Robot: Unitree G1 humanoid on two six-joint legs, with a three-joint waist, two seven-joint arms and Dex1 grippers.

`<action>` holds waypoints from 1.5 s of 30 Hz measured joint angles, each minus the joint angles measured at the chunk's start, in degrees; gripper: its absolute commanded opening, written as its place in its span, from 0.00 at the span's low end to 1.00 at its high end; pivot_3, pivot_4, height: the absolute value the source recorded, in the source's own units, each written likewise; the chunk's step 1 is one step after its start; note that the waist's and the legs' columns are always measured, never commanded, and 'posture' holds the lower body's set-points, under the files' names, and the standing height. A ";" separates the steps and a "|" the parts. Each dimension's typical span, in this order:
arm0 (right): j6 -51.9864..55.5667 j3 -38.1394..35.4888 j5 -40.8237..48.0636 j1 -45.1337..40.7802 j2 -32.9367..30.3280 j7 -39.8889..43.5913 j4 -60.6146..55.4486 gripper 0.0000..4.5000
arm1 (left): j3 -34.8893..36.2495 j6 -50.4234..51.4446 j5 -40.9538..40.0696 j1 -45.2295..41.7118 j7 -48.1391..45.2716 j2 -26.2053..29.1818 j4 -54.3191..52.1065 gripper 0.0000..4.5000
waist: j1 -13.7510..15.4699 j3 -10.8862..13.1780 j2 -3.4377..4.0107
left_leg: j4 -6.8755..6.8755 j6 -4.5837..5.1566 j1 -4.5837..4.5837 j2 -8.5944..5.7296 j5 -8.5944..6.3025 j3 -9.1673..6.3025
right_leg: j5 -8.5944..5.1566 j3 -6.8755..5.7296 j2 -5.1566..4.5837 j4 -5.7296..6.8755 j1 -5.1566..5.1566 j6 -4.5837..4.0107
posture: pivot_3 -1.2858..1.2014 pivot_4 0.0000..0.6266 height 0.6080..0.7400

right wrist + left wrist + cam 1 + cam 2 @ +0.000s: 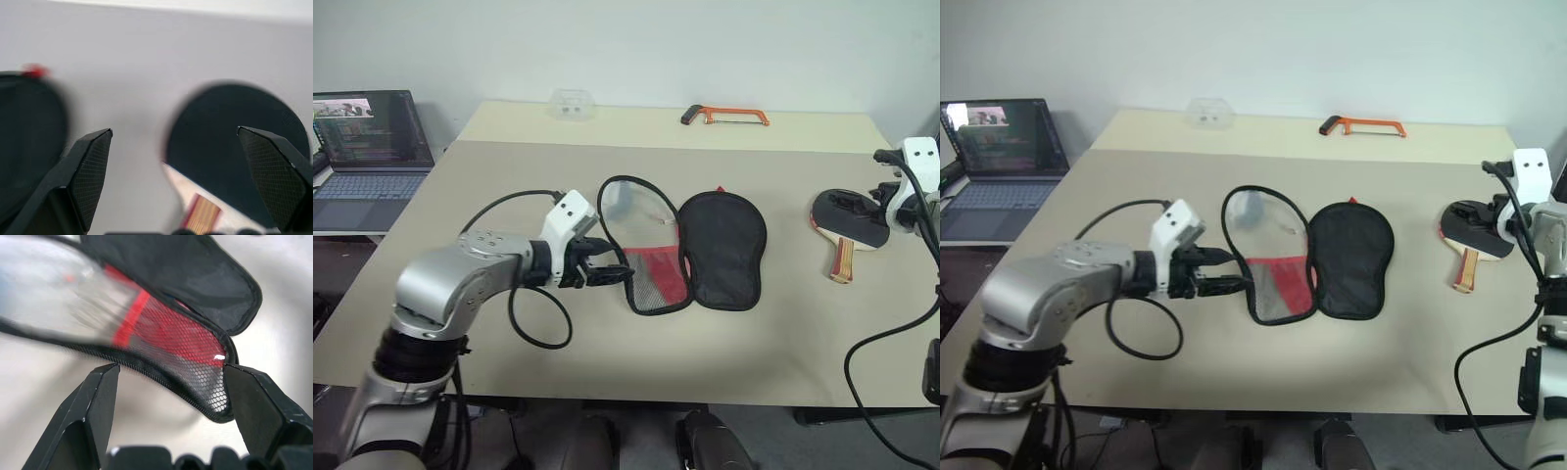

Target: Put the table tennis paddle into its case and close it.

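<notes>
**Case splayed open, right gripper lining up on paddle**

The case [690,250] lies unzipped and spread flat mid-table [607,362], black half on the robot's right, red-and-mesh half on its left, so the pocket is exposed for loading. Left gripper [607,270] sits at the mesh half's edge, fingers spread; the wrist view shows the zipper rim between them, not pinched. Probably placed to steady or lift that flap.

The table tennis paddle [850,223] lies flat near the table's right edge, black face up, striped wooden handle toward the robot, well apart from the case. Right gripper [1477,221] hangs over the blade, fingers spread wide, nothing held. Looks like the pre-grasp; pickup not yet done.

An orange hacksaw [724,117] at the far edge, unrelated.
</notes>
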 measured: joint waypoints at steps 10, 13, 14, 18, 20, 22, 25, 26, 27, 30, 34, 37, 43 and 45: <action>7.59 -9.83 -0.55 -1.42 7.26 -19.02 4.25 1.00 | 4.80 -8.85 -1.31 2.75 -10.63 7.44 0.50 0.81 | -0.32 0.00 0.01 | 0.03 0.02 0.00 -0.02 -0.01 0.11 | 0.01 0.00 -0.01 0.08 0.00 0.04 | 0.52 0.24 1.00; 11.11 -10.79 -0.17 -0.30 9.09 -20.68 0.69 1.00 | 4.74 -8.87 -1.50 2.76 -10.43 6.51 0.49 0.81 | -0.42 0.00 0.01 | 0.02 0.02 -0.03 -0.01 -0.01 0.09 | 0.01 -0.01 0.02 0.05 0.00 0.04 | 0.52 0.24 1.00; 11.90 -10.87 -0.19 0.05 9.55 -21.23 -0.30 1.00 | 4.70 -8.87 -1.51 2.76 -10.37 6.39 0.49 0.81 | -0.42 0.00 0.01 | 0.03 0.02 -0.04 0.00 -0.01 0.09 | 0.01 -0.01 0.02 0.05 -0.01 0.04 | 0.52 0.24 1.00; 14.36 -12.47 -0.84 1.96 11.85 -25.16 -3.83 1.00 | 4.65 -8.86 -1.52 2.77 -10.28 5.73 0.45 0.81 | -0.42 0.00 0.01 | 0.02 0.02 -0.06 -0.01 -0.01 0.09 | 0.01 0.00 0.02 0.03 -0.01 0.04 | 0.52 0.24 1.00; 15.94 -13.77 -0.85 2.45 13.20 -26.56 -5.64 1.00 | 4.65 -8.86 -1.51 2.78 -10.27 5.72 0.45 0.81 | -0.43 0.00 0.01 | 0.03 0.02 -0.05 0.00 -0.01 0.09 | 0.01 0.00 0.02 0.05 -0.01 0.05 | 0.52 0.24 1.00; 17.68 -13.79 -0.87 3.52 13.99 -27.20 -8.22 1.00 | 4.50 -8.87 -1.48 2.80 -10.28 5.69 0.44 0.81 | -0.46 0.00 0.01 | 0.02 0.02 -0.04 0.00 -0.01 0.08 | 0.01 -0.01 0.02 0.05 -0.01 0.05 | 0.52 0.24 1.00; 19.90 -13.80 -0.88 5.98 15.58 -27.54 -11.01 1.00 | 4.34 -8.87 -1.45 2.86 -10.28 5.69 0.45 0.81 | -0.48 0.00 0.01 | 0.02 0.02 -0.04 0.00 -0.01 0.08 | 0.01 -0.01 0.03 0.05 -0.01 0.05 | 0.52 0.24 1.00; 20.25 -13.93 -0.82 6.49 16.32 -27.63 -11.16 1.00 | 4.33 -8.87 -1.45 2.86 -10.27 5.69 0.45 0.81 | -0.57 0.00 0.01 | 0.03 0.02 -0.04 0.00 -0.01 0.08 | 0.01 -0.01 0.03 0.06 -0.01 0.05 | 0.52 0.24 1.00; 20.02 -14.36 -0.88 6.67 17.15 -27.98 -11.60 1.00 | 4.30 -8.87 -1.44 2.86 -10.24 5.69 0.45 0.81 | -0.69 0.00 0.01 | 0.03 0.02 -0.03 0.00 -0.01 0.08 | 0.01 -0.01 0.03 0.07 -0.01 0.05 | 0.52 0.24 1.00; 19.00 -15.60 -0.93 6.66 17.84 -28.36 -11.60 0.91 | 4.23 -8.87 -1.43 2.85 -10.04 5.66 0.44 0.82 | -0.98 -0.01 0.00 | 0.03 0.02 -0.02 0.00 -0.01 0.08 | 0.01 -0.02 0.03 0.07 0.00 0.05 | 0.52 0.24 1.00; 16.14 -15.77 -1.34 6.60 18.08 -29.47 -9.72 0.65 | 4.16 -8.87 -1.42 2.77 -9.62 5.61 0.47 0.82 | -1.29 -0.05 -0.08 | 0.04 0.02 -0.01 0.00 -0.01 0.09 | 0.02 -0.01 0.03 0.07 0.01 0.06 | 0.52 0.24 1.00; 14.27 -15.77 -1.43 6.33 18.23 -30.35 -8.31 0.42 | 4.00 -8.87 -1.40 2.41 -9.44 5.50 0.53 0.82 | -1.48 -0.09 -0.14 | 0.03 0.02 0.07 0.00 -0.01 0.08 | 0.03 0.00 0.04 0.07 0.04 0.09 | 0.52 0.24 1.00; 14.50 -15.24 -1.60 5.25 19.36 -31.82 -8.59 0.25 | 2.92 -9.09 -0.88 2.05 -9.47 5.39 1.70 0.82 | -1.59 -0.08 -0.13 | 0.01 0.02 0.10 0.01 -0.01 0.07 | 0.03 0.03 0.06 0.11 0.01 0.09 | 0.52 0.24 1.00; 16.71 -15.60 -1.40 4.35 19.94 -32.30 -10.32 0.25 | 2.15 -9.33 -0.55 1.57 -9.51 5.23 2.51 0.82 | -1.68 -0.07 -0.12 | -0.01 0.02 0.09 0.02 -0.01 0.06 | 0.03 0.04 0.07 0.11 -0.01 0.09 | 0.52 0.24 1.00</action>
